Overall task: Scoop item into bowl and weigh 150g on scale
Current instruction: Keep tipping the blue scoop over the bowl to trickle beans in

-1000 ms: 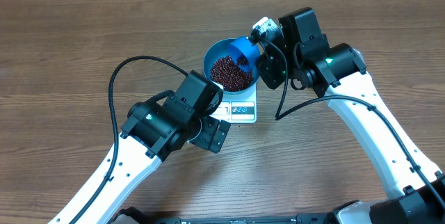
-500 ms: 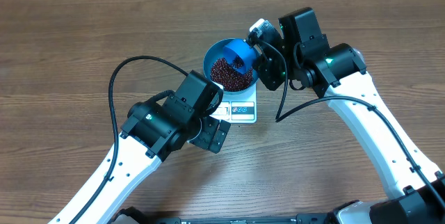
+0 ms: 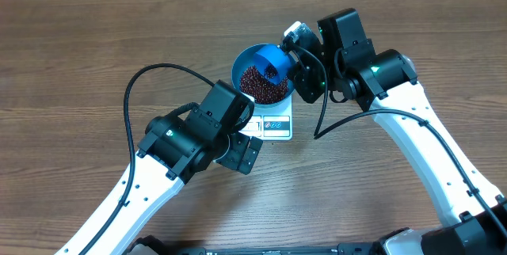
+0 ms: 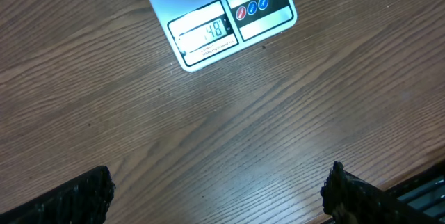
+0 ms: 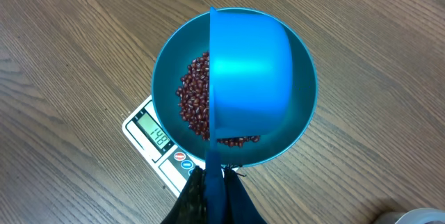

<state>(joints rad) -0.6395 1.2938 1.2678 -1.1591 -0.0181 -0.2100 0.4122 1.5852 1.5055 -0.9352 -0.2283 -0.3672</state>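
Observation:
The bright blue bowl (image 5: pixel 164 78) stands on the white scale (image 5: pixel 142 128) and holds a heap of red-brown beans (image 5: pixel 194 102). My right gripper (image 5: pixel 214 184) is shut on the handle of a blue scoop (image 5: pixel 250 71), which is tipped on its side above the bowl's right half. From overhead the scoop (image 3: pixel 276 59) hangs over the bowl (image 3: pixel 240 69) and its beans (image 3: pixel 260 87). The scale (image 4: pixel 229 19) has its display (image 4: pixel 206 34) lit, reading about 148. My left gripper (image 4: pixel 215 203) is open over bare table just in front of the scale, with nothing between its fingers.
The wooden table (image 3: pixel 95 57) stretches all around. A black cable (image 3: pixel 139 81) loops off the left arm to the left of the bowl. The right arm (image 3: pixel 372 73) stands close on the bowl's right side.
The scoop has shifted slightly left and tipped more over the bowl. The left arm has not moved.

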